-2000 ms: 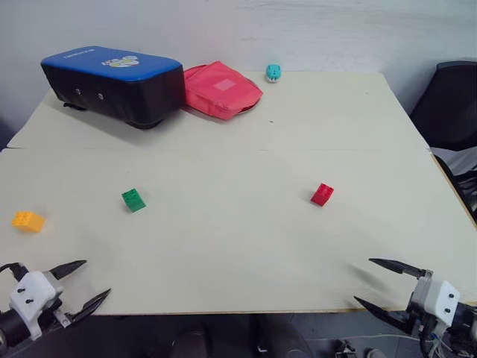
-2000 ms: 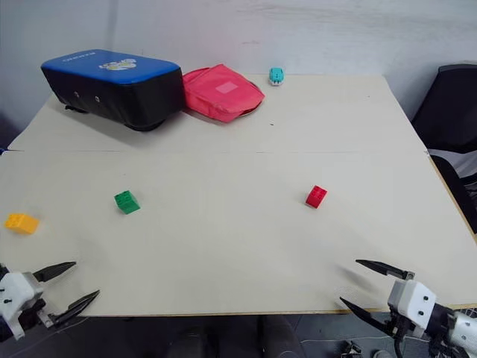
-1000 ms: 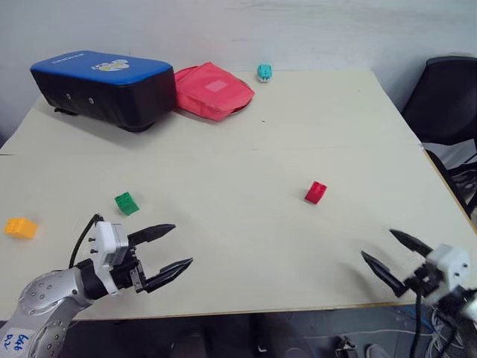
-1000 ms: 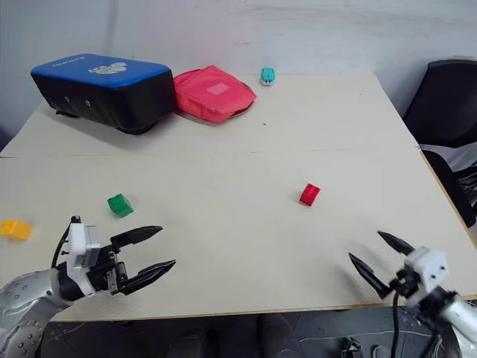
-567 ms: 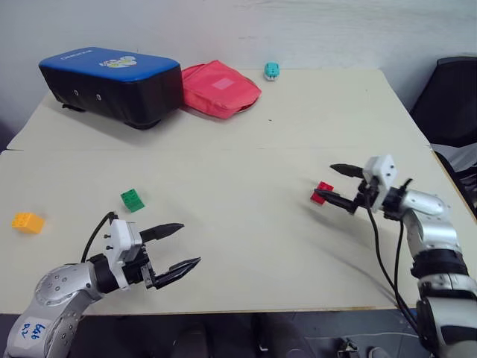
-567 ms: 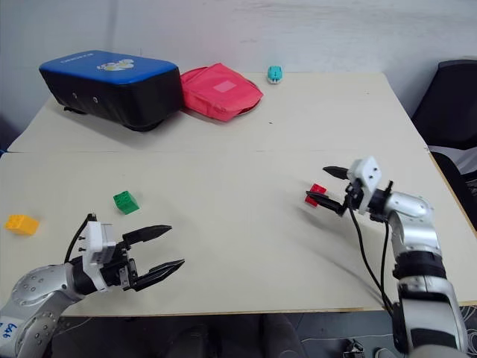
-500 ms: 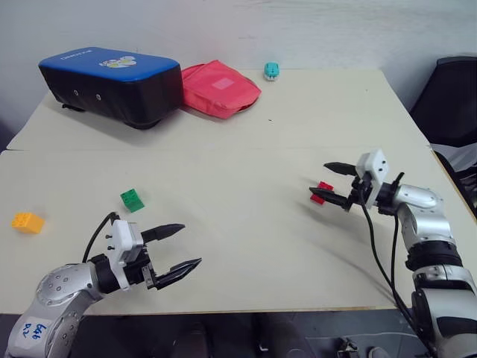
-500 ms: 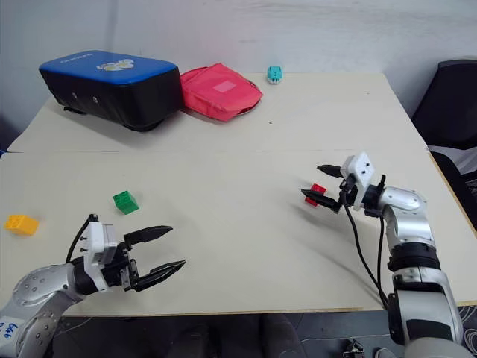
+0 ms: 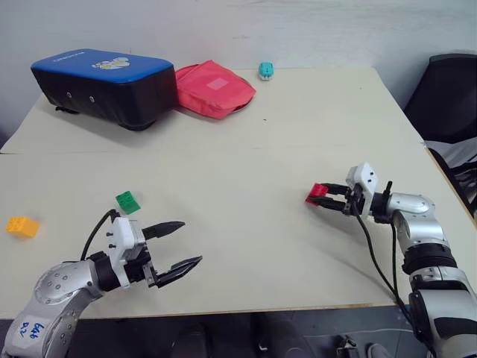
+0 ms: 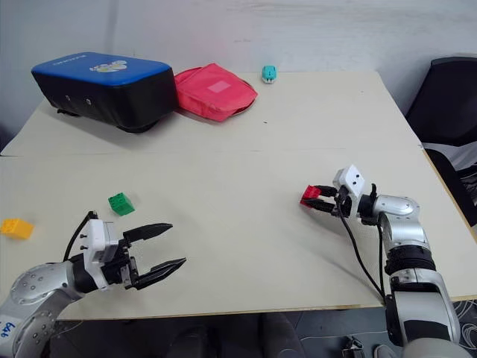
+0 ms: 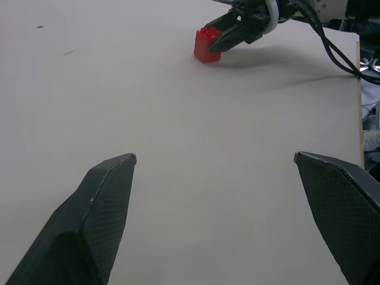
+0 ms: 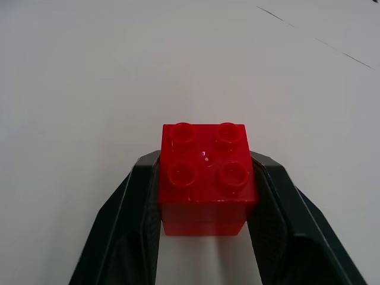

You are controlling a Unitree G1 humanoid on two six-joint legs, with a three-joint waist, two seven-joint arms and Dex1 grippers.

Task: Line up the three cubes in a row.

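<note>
Red brick [image 12: 205, 176] clamped between the two black fingers [image 12: 127, 225] of the right end effector [image 9: 328, 200], studs up, sitting on the pale counter [image 9: 246, 149] at its right half. Seen from the right wrist, fingers pressed flat against both side faces of the brick. Seen from the left wrist, the same brick resting on the counter surface with the dark fingertips closed around it.

Green brick [image 9: 127, 202] far off to the left of the red one, lying loose on the counter, tilted a little. Orange-yellow brick [image 9: 21, 227] further left again, near the counter's left edge, also loose. All three well apart, no two touching, not in a row.

Left end effector [image 9: 173, 245] held just above the counter near the front edge, fingers spread wide and gripping nothing, pointed toward the right. Green brick just beyond and to its left, not touched.

At the far left corner, a blue-topped black case [image 9: 104, 83]. Beside it, touching its right end, a red fabric pouch [image 9: 213, 89]. Small teal toy [image 9: 265, 71] near the far edge, a little to the right of the pouch. Dark chair [image 9: 447, 97] past the counter's right side.
</note>
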